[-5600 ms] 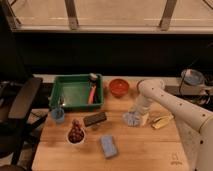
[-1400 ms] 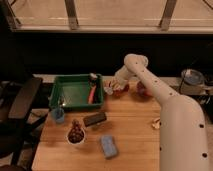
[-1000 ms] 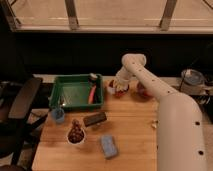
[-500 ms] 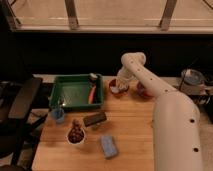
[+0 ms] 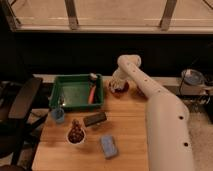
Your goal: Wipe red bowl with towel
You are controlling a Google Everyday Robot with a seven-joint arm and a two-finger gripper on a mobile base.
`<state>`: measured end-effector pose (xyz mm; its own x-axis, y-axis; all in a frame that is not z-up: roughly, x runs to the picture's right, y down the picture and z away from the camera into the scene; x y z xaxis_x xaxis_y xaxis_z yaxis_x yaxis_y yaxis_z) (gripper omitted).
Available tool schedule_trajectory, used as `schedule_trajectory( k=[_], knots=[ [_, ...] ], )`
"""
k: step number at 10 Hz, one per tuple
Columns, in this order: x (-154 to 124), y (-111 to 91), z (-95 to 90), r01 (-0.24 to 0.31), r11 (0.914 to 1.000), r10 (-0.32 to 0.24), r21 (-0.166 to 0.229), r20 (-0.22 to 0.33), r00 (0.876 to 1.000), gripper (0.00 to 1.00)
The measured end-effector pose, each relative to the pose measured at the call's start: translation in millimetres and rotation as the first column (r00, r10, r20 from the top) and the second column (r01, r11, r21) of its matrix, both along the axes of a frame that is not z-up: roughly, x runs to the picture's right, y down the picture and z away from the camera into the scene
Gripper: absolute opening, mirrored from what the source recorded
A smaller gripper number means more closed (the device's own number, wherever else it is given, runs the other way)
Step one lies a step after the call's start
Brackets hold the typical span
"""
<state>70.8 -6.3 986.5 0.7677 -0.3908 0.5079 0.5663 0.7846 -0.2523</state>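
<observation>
**Tool down on the red bowl at the far edge of the tabletop**

The white arm (image 5: pixel 150 97) reaches across the wooden tabletop (image 5: pixel 127 132) and bends down at its far end, so the tool (image 5: pixel 118 82) sits right on the red bowl (image 5: pixel 124 90) – the bowl lies directly under it, close to the tabletop's far edge. A pale patch shows under the tool inside the bowl; it looks like the towel (image 5: pixel 115 86), though I cannot make out its shape. The tool is closed; whether it is gripping that cloth, I cannot tell from here.

Just to the left of the tool stands a green tray (image 5: pixel 75 77), and in the tray's near-tool side lies an orange-handled brush (image 5: pixel 92 93) with its pale head pointing away. Nearer to me than the tool, and a little left, a dark flat block (image 5: pixel 94 119) lies on the wood. Farther left and nearer sit a blue cup (image 5: pixel 58 115) and a small white dish (image 5: pixel 75 135) with something brown in it – a blue sponge (image 5: pixel 108 146) lies nearest of all, well apart from the tool
</observation>
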Motion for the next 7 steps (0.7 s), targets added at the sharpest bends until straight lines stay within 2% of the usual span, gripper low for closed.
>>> schedule_trajectory(
  k=[1,3,5,7],
  knots=[
    [-1.0,5.3,-3.3,-0.001,1.0000,0.001,-0.005,0.010,1.000,0.00],
    [9.7,18.0,-21.5,0.009,0.9998,-0.009,-0.020,-0.006,1.000,0.00],
    [32.1,24.6,-35.4,0.031,0.9988,-0.033,-0.038,-0.051,0.998,0.00],
    [48.8,19.7,-35.0,0.050,0.9976,-0.055,-0.047,-0.095,0.994,0.00]
  ],
)
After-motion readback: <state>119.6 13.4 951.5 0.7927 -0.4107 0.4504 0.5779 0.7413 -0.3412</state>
